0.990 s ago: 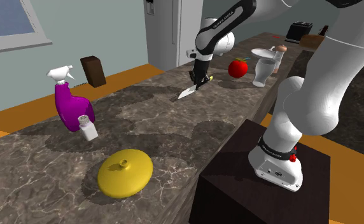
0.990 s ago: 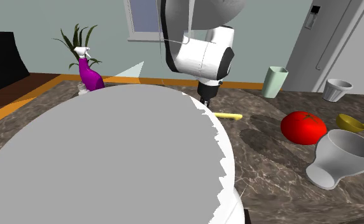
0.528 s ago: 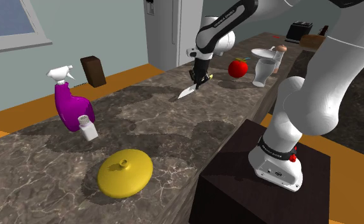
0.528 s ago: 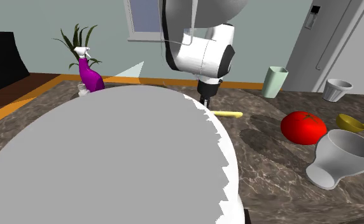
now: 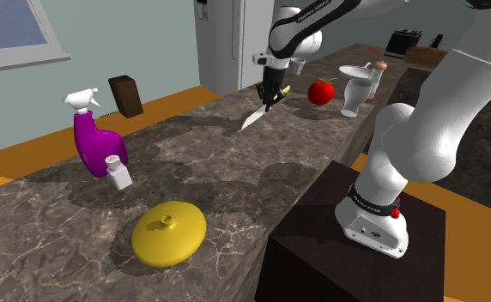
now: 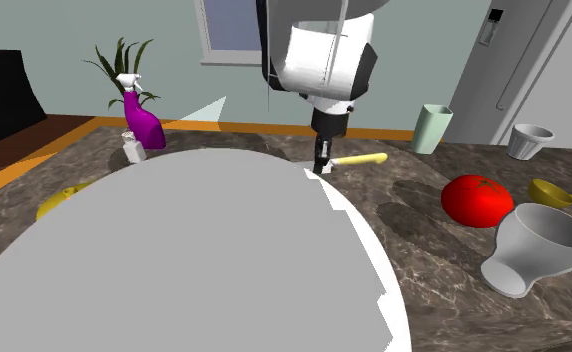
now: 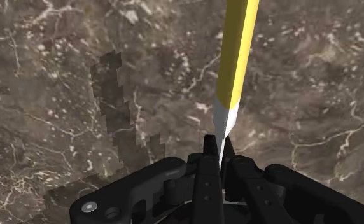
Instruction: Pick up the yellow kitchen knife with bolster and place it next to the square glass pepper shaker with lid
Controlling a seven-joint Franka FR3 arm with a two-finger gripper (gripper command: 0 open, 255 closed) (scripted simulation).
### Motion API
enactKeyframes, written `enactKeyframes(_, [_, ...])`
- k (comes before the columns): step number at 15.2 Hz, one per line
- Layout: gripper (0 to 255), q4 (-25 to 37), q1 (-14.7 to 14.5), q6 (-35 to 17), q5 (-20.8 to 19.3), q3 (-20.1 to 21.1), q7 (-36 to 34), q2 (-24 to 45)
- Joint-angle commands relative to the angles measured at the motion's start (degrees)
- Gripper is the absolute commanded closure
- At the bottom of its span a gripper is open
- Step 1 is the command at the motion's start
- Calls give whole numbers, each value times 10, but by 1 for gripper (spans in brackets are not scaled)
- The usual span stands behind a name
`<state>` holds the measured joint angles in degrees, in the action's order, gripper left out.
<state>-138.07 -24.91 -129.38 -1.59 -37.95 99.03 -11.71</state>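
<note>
My black gripper [image 5: 269, 92] is shut on the knife at the blade end next to its handle. The knife's yellow handle [image 7: 238, 51] sticks out past the fingertips and the pale blade [image 5: 251, 119] slants down toward the dark marble counter [image 5: 192, 163]. It hangs a little above the stone. From the second exterior view the gripper [image 6: 321, 160] points straight down with the yellow handle [image 6: 359, 159] jutting toward that view's right. The small white pepper shaker [image 5: 118, 172] with its lid stands far off toward the shoulder view's left, right beside a purple spray bottle [image 5: 95, 139].
A yellow domed lid [image 5: 168, 232] lies near the counter's front. A red tomato [image 5: 322, 90] and a white cup [image 5: 353, 89] stand beyond the gripper. A brown box [image 5: 126, 94] sits by the wall. A large grey arm part [image 6: 174, 260] blocks the second exterior view's foreground.
The gripper has risen with the knife clasped in it, lifting the blade off the counter. Nothing else on the counter has moved.
</note>
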Motion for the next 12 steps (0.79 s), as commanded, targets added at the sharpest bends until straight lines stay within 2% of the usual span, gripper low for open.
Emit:
enactKeyframes(1, [255, 10, 1, 17, -6, 3, -6, -8])
enactKeyframes(12, [255, 61, 8, 107, -29, 23, -32, -53])
